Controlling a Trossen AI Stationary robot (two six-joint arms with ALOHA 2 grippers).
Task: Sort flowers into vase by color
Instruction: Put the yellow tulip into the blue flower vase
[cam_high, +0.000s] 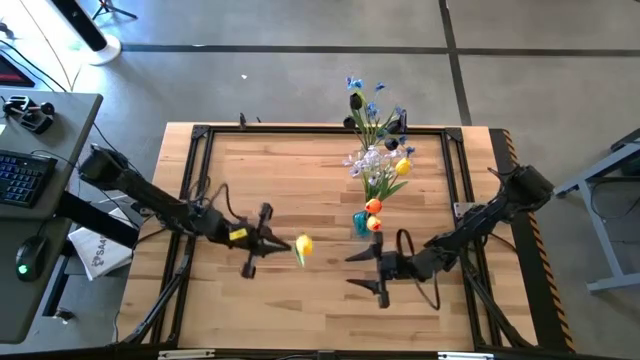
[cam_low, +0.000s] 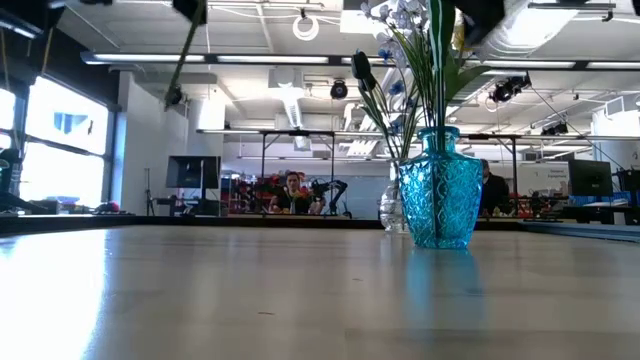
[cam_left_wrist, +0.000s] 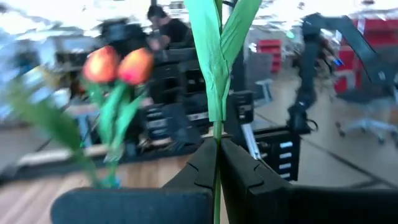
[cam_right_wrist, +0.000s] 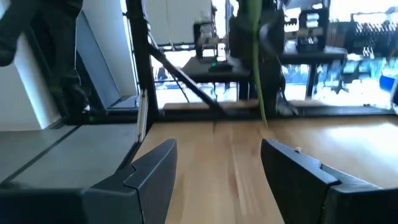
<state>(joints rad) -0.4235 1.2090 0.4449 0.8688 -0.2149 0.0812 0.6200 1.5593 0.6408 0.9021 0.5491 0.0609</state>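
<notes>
My left gripper (cam_high: 284, 243) hangs over the middle of the table, shut on a yellow-headed flower (cam_high: 303, 246). Its green stem and leaves (cam_left_wrist: 214, 56) rise past the fingers in the left wrist view. To its right a blue glass vase (cam_high: 360, 222) (cam_low: 440, 190) stands on the table with two orange-red flowers (cam_high: 373, 214) (cam_left_wrist: 118, 65). My right gripper (cam_high: 362, 270) (cam_right_wrist: 217, 155) is open near the table's near-right part and holds nothing. A clear vase (cam_low: 392, 210) behind holds pale lilac-white flowers (cam_high: 368, 160). My left gripper pinches the yellow flower's thin green stem (cam_left_wrist: 216, 163) between its two fingers (cam_left_wrist: 202, 165), below the leaves. The fingers lie level, coming from the table's left, across the stem. The flower is lifted clear of the table and stands about upright in the hold.
Blue and near-black flowers (cam_high: 362, 100) stand at the table's far edge, with one more yellow head (cam_high: 403, 165) beside the lilac bunch. A black frame (cam_high: 200, 135) runs round the wooden table. A desk with a keyboard (cam_high: 20, 175) is off the left side. People sit in the room beyond.
</notes>
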